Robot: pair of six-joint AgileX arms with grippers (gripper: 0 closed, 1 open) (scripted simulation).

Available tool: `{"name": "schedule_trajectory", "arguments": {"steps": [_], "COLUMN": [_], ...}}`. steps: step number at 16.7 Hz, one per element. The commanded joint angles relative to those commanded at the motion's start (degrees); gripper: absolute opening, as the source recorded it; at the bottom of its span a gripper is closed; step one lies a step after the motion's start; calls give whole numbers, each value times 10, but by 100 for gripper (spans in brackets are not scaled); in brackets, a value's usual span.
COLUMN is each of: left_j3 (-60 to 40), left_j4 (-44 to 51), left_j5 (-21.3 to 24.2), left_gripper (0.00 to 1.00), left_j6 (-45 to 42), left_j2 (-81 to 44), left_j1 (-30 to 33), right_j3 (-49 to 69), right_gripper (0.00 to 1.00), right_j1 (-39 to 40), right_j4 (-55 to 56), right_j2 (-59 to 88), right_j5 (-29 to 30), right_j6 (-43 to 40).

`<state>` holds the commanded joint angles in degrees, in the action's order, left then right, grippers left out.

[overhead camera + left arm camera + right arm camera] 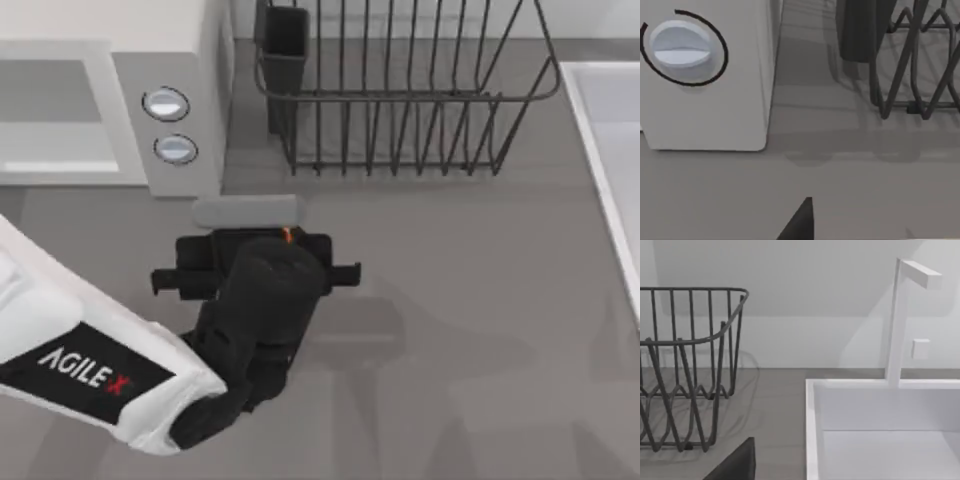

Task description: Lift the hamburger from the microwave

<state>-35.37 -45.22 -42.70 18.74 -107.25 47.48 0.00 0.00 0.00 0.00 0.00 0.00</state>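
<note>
Left end effector (262, 262) hovers over the counter (450, 330) just off the microwave (110, 110) front corner. An orange sliver, part of the gripper itself, peeks out, microwave side; grip state undeterminable. Right arm idle near sink (812, 440).

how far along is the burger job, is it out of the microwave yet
Apparently not yet: the left end effector is in front of the microwave, over the grey table, with no hamburger in view at its tip. The microwave cavity, where visible, looks bare. The grip itself is hidden under the wrist, so I cannot confirm it. What remains is reaching the hamburger, grasping it and lifting it out.
</note>
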Motion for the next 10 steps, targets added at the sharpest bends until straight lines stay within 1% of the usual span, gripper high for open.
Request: {"name": "schedule_trajectory", "arguments": {"steps": [2,4,6,10], "left_j3": [18,32,38,38], "left_j4": [-63,-101,-116,-116], "left_j5": [2,5,6,6], "left_gripper": [0,0,0,0], "left_j6": [-1,-1,-2,-2], "left_j2": [-42,-70,-82,-82], "left_j1": [2,2,2,2], "right_j3": [0,0,0,0], "right_gripper": [100,100,100,100], "right_j1": [0,0,0,0], "right_j4": [0,0,0,0], "right_j2": [0,0,0,0], "right_j5": [0,0,0,0], "right_j6": [0,0,0,0]}}
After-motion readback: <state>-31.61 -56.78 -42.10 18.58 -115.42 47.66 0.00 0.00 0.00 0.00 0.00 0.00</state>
